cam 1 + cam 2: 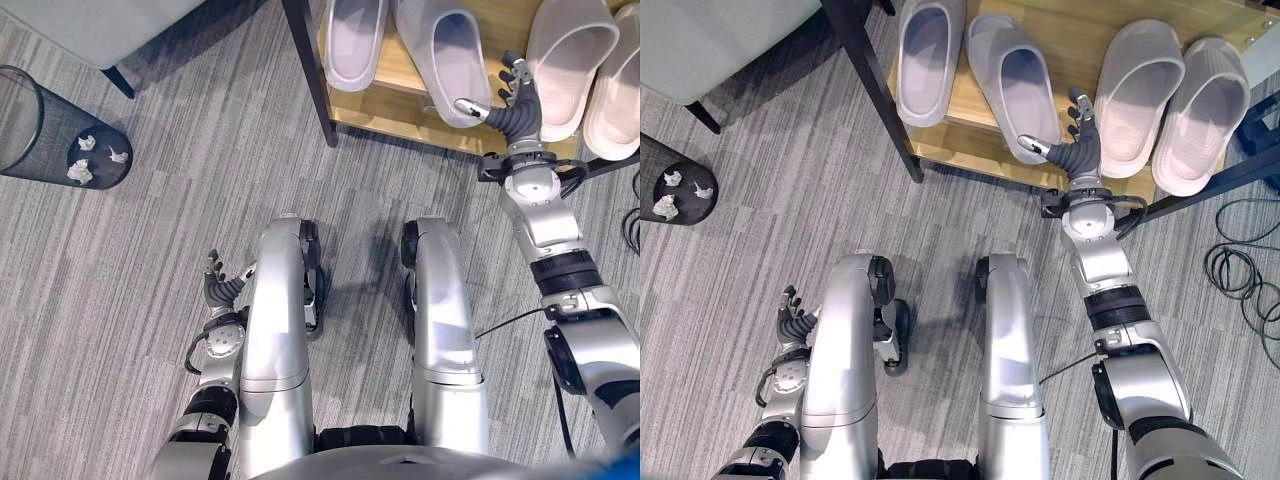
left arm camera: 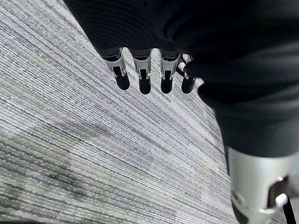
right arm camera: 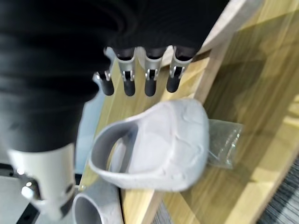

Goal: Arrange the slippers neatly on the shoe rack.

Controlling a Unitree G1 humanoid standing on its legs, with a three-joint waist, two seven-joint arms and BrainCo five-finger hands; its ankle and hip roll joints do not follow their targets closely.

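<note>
A wooden shoe rack (image 1: 970, 140) holds two pale grey slippers (image 1: 927, 60) (image 1: 1015, 85) on its left and two pinkish-white slippers (image 1: 1137, 95) (image 1: 1200, 115) on its right. The second grey slipper lies slanted with its heel toward the rack's front edge. My right hand (image 1: 1080, 150) sits open between that slipper and the pinkish pair, thumb by the grey slipper's heel. In the right wrist view its straight fingers (image 3: 149, 79) hover just over a grey slipper (image 3: 159, 140). My left hand (image 1: 222, 285) hangs open low beside my leg, over the carpet.
A black mesh bin (image 1: 50, 130) with crumpled paper stands at the far left. A grey seat with a dark leg (image 1: 120, 80) is behind it. The rack's dark post (image 1: 310, 70) rises at its left corner. A clear plastic bag (image 3: 224, 142) lies on the shelf.
</note>
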